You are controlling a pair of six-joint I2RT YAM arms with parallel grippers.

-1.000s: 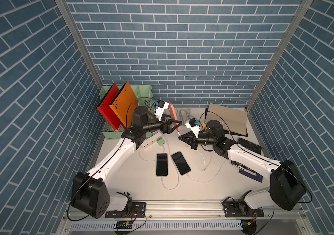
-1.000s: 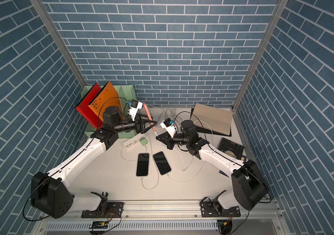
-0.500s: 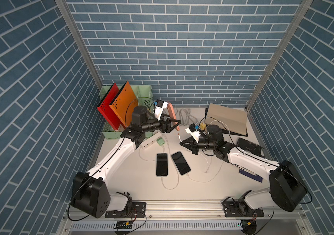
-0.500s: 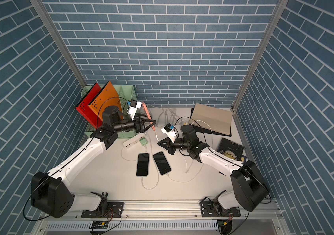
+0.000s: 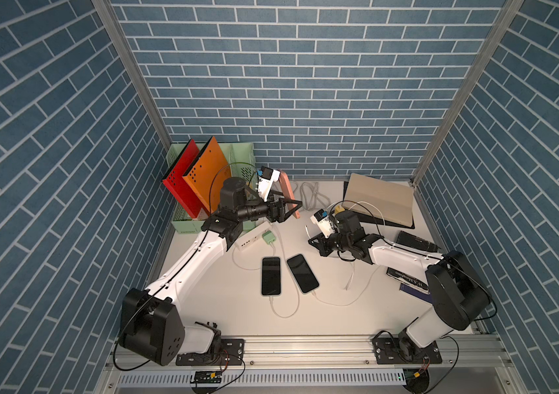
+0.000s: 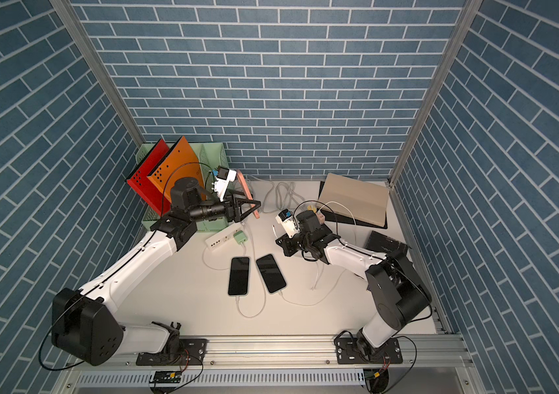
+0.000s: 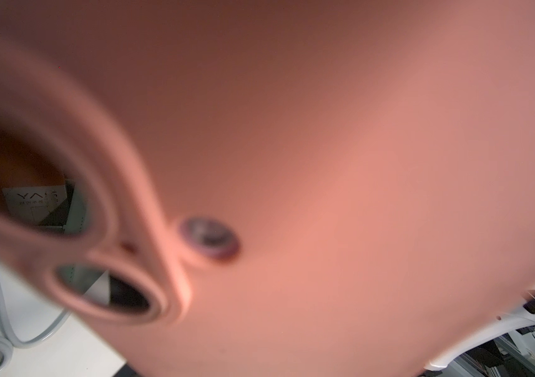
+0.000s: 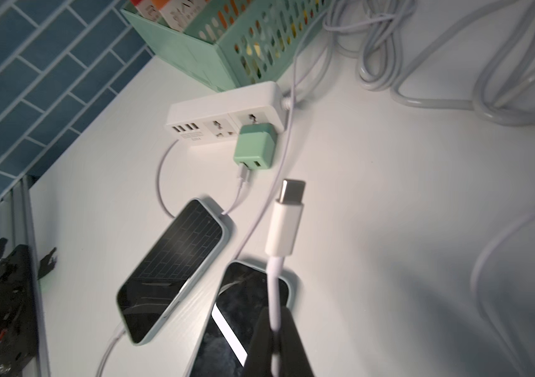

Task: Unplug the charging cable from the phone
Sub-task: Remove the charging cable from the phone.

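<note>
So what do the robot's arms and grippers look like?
Both arms, the left arm and right arm, have white shell links with bulky black joint housings and thin black cables looping alongside. The left gripper and right gripper have black wedge-shaped fingers. Each wrist carries a white camera block with a blue patch.

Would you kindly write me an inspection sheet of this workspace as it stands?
Surface: white table; no damage seen.
Job's things: pink phone lifted; charging cable, plug free; straight phone and slanted phone flat, both plugged in.
Clutter: green basket with folders, beige pad, black book, book.
Grippers: left gripper shut on pink phone; right gripper shut on charging cable.
Cables: grey cord coiled at back; power strip with green charger.
Surroundings: blue brick walls.
</note>
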